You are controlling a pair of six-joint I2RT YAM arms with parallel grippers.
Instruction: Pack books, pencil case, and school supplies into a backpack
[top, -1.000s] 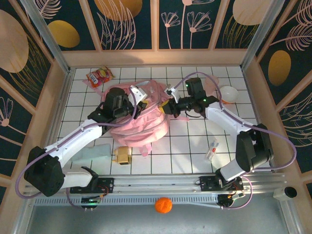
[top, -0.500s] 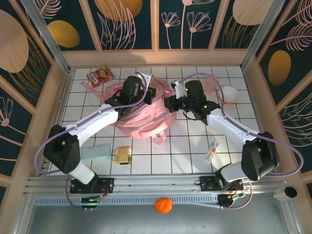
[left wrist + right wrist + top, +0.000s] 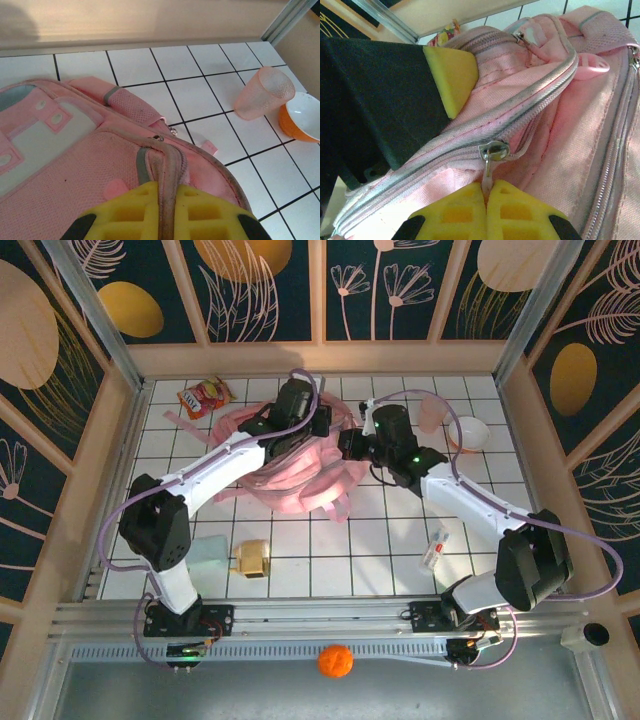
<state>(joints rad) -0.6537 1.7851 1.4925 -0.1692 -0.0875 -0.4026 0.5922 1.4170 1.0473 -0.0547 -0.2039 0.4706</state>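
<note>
The matte pink backpack point(image 3: 290, 468) lies mid-table, bunched up at its far end. My left gripper point(image 3: 322, 426) is shut on the backpack's grey-pink top strap point(image 3: 167, 165), which runs between its yellow fingers point(image 3: 130, 210). My right gripper point(image 3: 348, 447) is shut on the zipper pull point(image 3: 489, 172) of the main zip, just below the metal slider point(image 3: 493, 151). The mint pencil case point(image 3: 205, 552), a tan-yellow box point(image 3: 252, 558) and a white item with red marks point(image 3: 435, 548) lie on the near tiles. The books are out of view.
A red-orange snack bag point(image 3: 205, 395) lies at the far left. A pink cup point(image 3: 435, 415) and an orange-and-white bowl point(image 3: 470, 432) stand at the far right, close to my right arm. Wooden walls ring the table. An orange ball point(image 3: 336, 661) rests beyond the near rail.
My left gripper has swung right and toward the far wall, keeping hold of the backpack, whose top has been pulled that way. My right gripper has shifted slightly left and farther.
</note>
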